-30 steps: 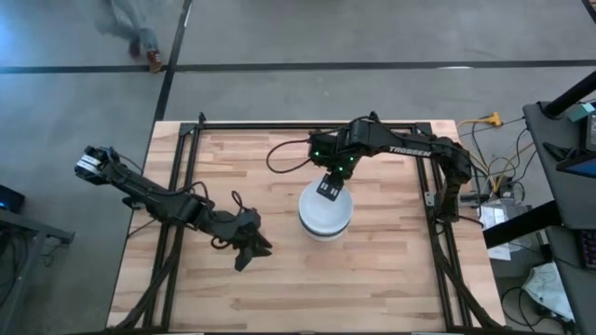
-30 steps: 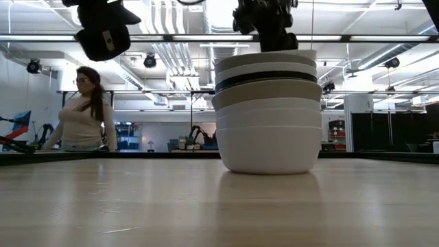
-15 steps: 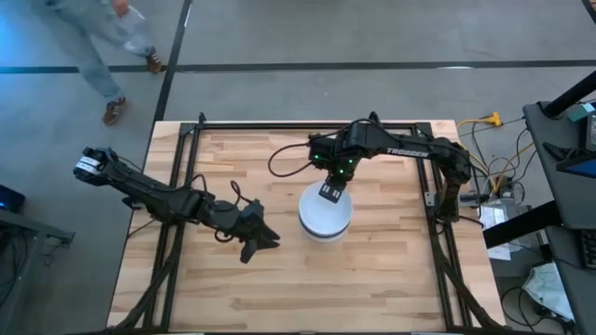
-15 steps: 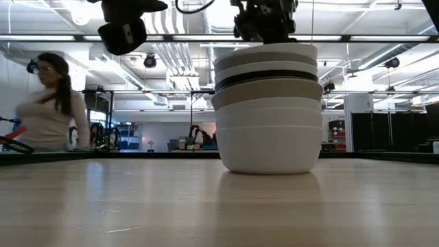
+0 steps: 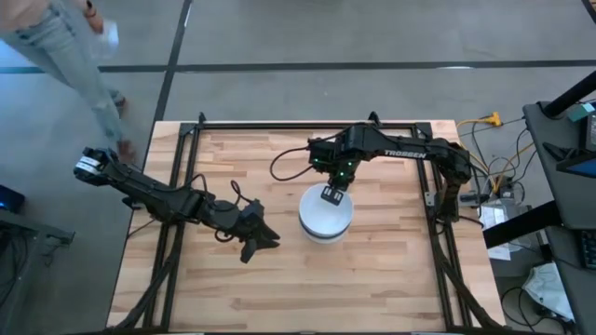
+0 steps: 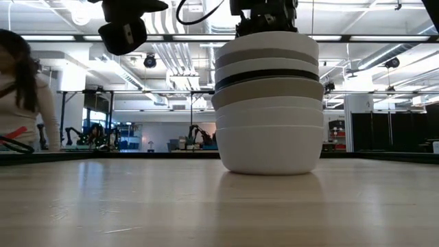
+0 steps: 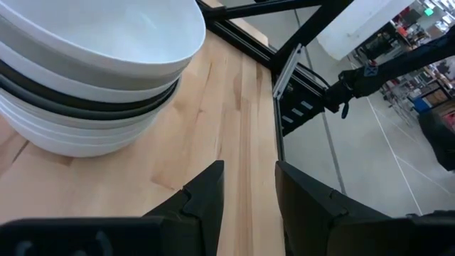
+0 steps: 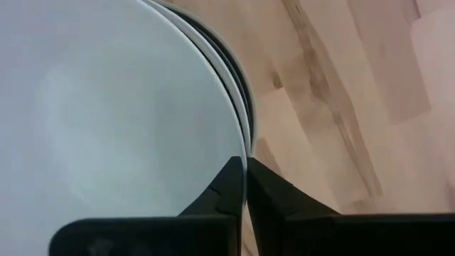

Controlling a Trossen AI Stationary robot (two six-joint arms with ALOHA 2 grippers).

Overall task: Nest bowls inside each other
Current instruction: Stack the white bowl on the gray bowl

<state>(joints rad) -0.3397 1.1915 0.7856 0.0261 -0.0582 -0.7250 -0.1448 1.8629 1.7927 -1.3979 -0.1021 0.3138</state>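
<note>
Wooden table (image 5: 279, 288); person (image 6: 17, 103) passing beyond far-left corner

Robotics lab, exposed ceiling ducts (image 6: 164, 51), distant robot arms (image 6: 199, 134)

We see the round smooth bowls (image 5: 325, 218) nested in one stack near the middle of the pale wooden plank table (image 5: 372, 279). The right gripper (image 5: 330, 194) sits over the stack's far rim; the left gripper (image 5: 264, 240) lies left of it, apart.

Right gripper closes on the top bowl's rim.
The right gripper (image 8: 245, 186) has pinched shut on the top bowl (image 6: 267, 42); the person (image 5: 65, 46) walked nearer the table's (image 5: 391, 279) corner.
</note>
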